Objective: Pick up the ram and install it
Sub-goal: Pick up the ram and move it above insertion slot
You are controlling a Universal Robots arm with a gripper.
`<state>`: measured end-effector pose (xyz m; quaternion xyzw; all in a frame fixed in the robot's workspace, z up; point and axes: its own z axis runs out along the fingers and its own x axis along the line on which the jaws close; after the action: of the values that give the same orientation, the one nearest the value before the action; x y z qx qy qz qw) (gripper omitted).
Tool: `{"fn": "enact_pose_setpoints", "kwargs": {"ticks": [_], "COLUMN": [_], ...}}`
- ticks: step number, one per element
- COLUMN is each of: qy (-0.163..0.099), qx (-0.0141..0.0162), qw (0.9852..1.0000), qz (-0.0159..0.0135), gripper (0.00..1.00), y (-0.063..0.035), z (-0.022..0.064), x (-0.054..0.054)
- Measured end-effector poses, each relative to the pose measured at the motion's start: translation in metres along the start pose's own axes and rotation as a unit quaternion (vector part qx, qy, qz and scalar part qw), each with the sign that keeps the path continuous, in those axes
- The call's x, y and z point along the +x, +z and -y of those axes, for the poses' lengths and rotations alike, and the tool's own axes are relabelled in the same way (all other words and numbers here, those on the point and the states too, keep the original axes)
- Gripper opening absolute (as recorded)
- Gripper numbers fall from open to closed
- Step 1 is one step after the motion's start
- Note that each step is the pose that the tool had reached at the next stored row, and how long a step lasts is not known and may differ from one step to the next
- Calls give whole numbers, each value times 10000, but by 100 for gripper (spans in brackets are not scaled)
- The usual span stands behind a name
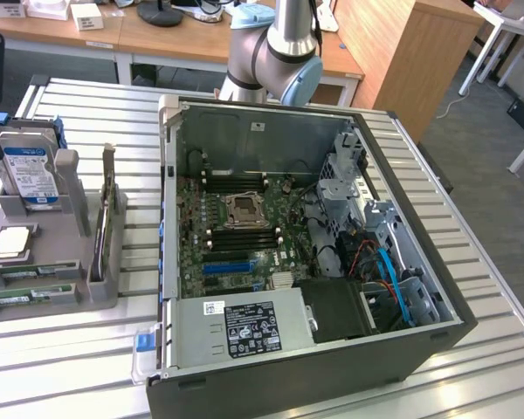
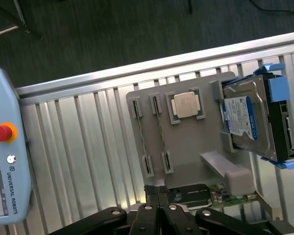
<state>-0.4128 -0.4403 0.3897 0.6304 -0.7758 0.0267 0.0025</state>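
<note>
Two thin green ram sticks (image 1: 31, 295) stand on edge in the slots of a grey holder (image 1: 70, 292) on the slatted table, at the exterior view's left. In the wrist view the same sticks show edge-on as thin lines (image 2: 142, 137) between the holder's (image 2: 186, 147) end clips. My gripper (image 2: 157, 196) hangs above the holder's edge, beside the sticks and apart from them. Its black fingers (image 2: 148, 208) are pressed together, shut on nothing.
The holder also carries a hard drive (image 1: 31, 175) in a blue frame, a square silver CPU (image 2: 186, 104) and an upright card (image 1: 105, 218). An open computer case (image 1: 271, 96) lies at the centre, its motherboard (image 1: 244, 236) exposed. A teach pendant (image 2: 5, 161) lies nearby.
</note>
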Motion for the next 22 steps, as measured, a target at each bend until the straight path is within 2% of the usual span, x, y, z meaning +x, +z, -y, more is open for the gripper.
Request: {"fn": "enact_pose_setpoints", "kwargs": {"ticks": [4, 8, 11, 22], "qy": [-223, -475, -520, -521], "qx": [17, 36, 44, 47], "qw": [9997, 9988, 9986, 9986], "qz": [-32, -68, -89, -89], "gripper": [11, 11, 11, 11], "y": [0, 0, 0, 1], "z": [0, -1, -10, -35], "x": [0, 1, 1, 6]}}
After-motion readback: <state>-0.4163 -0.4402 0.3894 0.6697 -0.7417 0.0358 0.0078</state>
